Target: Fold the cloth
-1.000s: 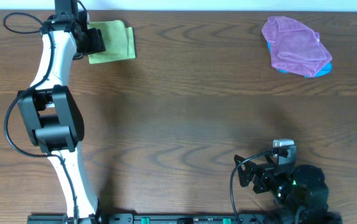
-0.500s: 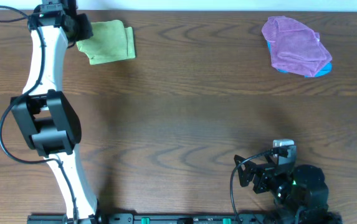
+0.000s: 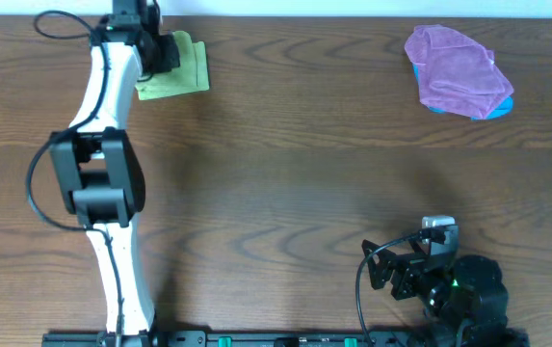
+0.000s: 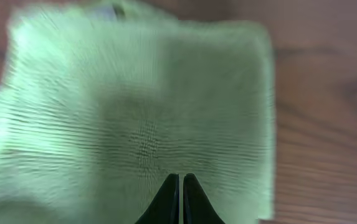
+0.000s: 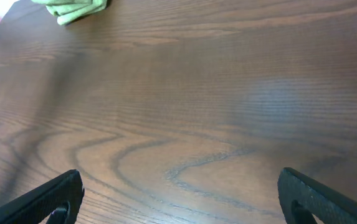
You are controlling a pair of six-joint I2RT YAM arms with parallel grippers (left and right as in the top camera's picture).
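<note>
Nearest the robot's base, the right gripper (image 5: pixel 178 202) is parked well above the brown wood-grain table (image 3: pixel 304 173), its two black fingers (image 5: pixel 47 199) spread wide apart with only bare wood between them; it holds and touches nothing. In the overhead view this gripper (image 3: pixel 436 234) sits at the near right corner, folded back on its dark arm, well apart from every cloth. The middle of the table between the near edge and the far edge carries only the white-and-black left arm (image 3: pixel 102 116), which stretches from the near left side up to the far left corner. There the left gripper (image 4: pixel 181 190) is closed, its dark fingertips (image 4: pixel 166 199) pressed together into a narrow wedge directly over the small yellow-green woven cloth (image 4: pixel 141 124); whether they pinch any fabric cannot be told, since the view is blurred. The yellow-green cloth (image 3: pixel 184 67) lies flat as a rough square near the far left edge, partly hidden by the gripper (image 3: pixel 163 53). Far across on the right, well apart, a crumpled purple cloth (image 3: pixel 457 69) rests on something blue (image 3: pixel 502 108) that shows only at its near edge.
</note>
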